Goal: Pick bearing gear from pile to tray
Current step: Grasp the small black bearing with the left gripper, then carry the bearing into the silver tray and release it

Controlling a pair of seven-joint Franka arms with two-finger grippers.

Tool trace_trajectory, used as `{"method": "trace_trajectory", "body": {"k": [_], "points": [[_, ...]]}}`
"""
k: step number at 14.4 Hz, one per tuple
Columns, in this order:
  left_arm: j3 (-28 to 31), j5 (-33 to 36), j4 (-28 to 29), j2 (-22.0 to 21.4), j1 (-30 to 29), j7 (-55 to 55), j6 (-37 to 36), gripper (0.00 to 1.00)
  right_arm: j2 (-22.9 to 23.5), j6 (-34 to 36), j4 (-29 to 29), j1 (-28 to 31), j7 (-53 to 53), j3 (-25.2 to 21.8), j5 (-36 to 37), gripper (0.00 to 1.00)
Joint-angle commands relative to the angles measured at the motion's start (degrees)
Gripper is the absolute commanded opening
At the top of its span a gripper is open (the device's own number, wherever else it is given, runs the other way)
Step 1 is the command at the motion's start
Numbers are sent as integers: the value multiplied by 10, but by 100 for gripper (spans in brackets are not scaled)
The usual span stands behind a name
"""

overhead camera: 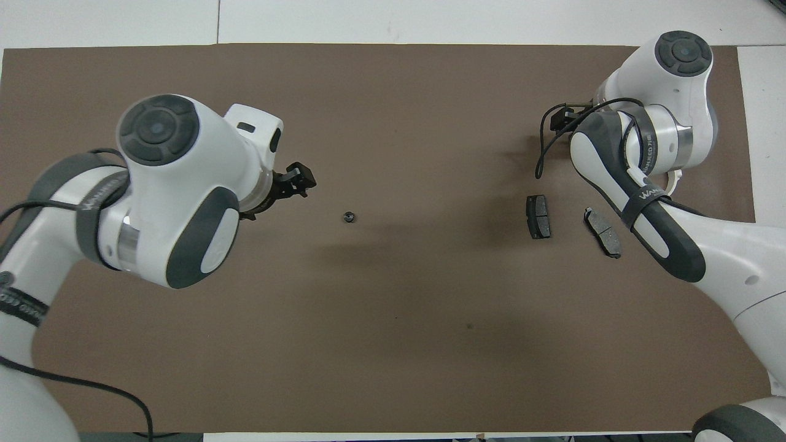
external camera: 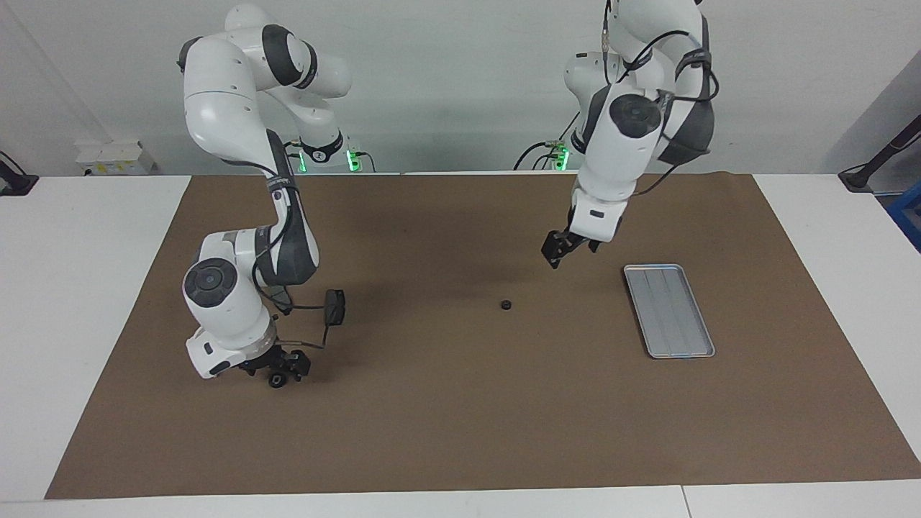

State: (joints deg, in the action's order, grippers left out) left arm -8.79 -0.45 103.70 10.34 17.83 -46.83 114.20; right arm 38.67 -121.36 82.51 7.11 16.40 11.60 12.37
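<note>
A black round bearing gear (external camera: 276, 380) lies on the brown mat at the right arm's end. My right gripper (external camera: 286, 367) hangs low just above it, open, with nothing held; the arm hides the gear in the overhead view. A smaller black round piece (external camera: 506, 305) (overhead camera: 349, 217) lies alone mid-mat. The silver tray (external camera: 668, 309) is bare and lies toward the left arm's end; my left arm covers it in the overhead view. My left gripper (external camera: 557, 252) (overhead camera: 298, 180) is open and empty, up over the mat between the small piece and the tray.
Two dark brake-pad plates (overhead camera: 538, 216) (overhead camera: 603, 223) lie nearer to the robots than the bearing gear. A sliver of the white half-ring bracket (overhead camera: 677, 178) shows beside the right arm. The right arm's cable loops above one pad (external camera: 334, 306).
</note>
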Motion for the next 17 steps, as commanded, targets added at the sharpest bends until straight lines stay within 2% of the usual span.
{"method": "trace_trajectory", "body": {"k": [1,3,6,11,13,14,17], "points": [[10,2,-7,71,40,-67,65,100,1,-19,11,9,-7,8,13,100],[11,4,-15,116,58,-98,103,100,9,-38,11,10,-8,8,13,100],[12,4,-10,140,65,-117,147,100,10,-46,11,10,-8,8,13,100],[19,4,27,138,94,-136,177,100,19,-60,12,13,-8,8,13,100],[19,4,41,137,95,-138,188,95,19,-63,14,14,-8,8,12,100],[19,4,41,137,95,-138,188,90,19,-63,14,14,-8,8,12,95],[19,4,41,137,95,-143,188,54,18,-63,20,15,-8,8,11,76]]}}
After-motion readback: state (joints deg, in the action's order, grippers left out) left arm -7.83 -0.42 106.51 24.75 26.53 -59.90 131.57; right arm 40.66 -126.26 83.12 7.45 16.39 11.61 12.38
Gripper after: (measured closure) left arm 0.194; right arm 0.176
